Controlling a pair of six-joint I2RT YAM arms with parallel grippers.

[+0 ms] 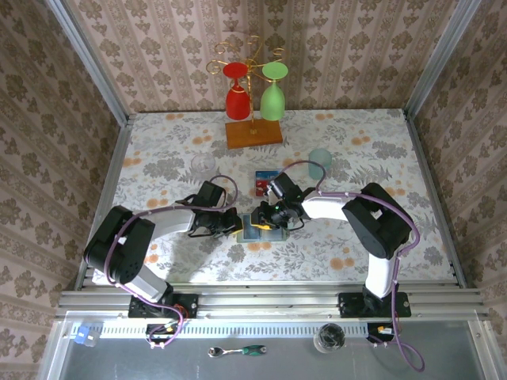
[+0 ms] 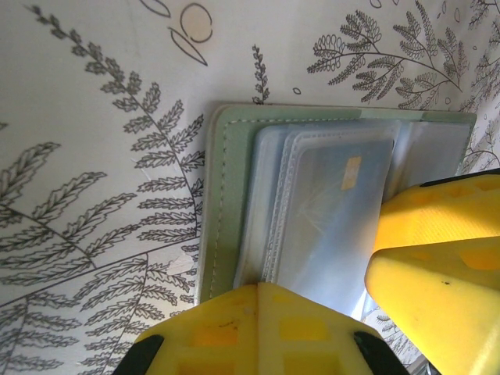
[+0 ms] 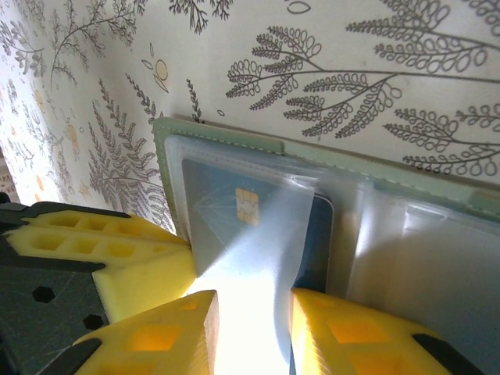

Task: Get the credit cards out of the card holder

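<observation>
The card holder [image 1: 260,229] [image 2: 226,195] [image 3: 351,172] lies open on the patterned tablecloth, pale green cover down and clear sleeves up. A blue credit card [image 2: 336,203] [image 3: 226,195] with a gold chip sits inside a sleeve, and a darker card edge [image 3: 316,242] shows beside it. My left gripper [image 1: 238,224] [image 2: 273,287] is shut, its tips at the holder's left edge. My right gripper [image 1: 275,219] [image 3: 251,301] stands open over the holder's middle, a clear sleeve flap lying between its fingers. Another card [image 1: 264,183] lies loose on the cloth behind the holder.
A glass rack on a wooden base [image 1: 253,133] holds a red and a green glass at the back. A pale teal cup [image 1: 320,162] stands back right of the holder and a clear glass item [image 1: 203,165] back left. Wallpapered walls enclose the table.
</observation>
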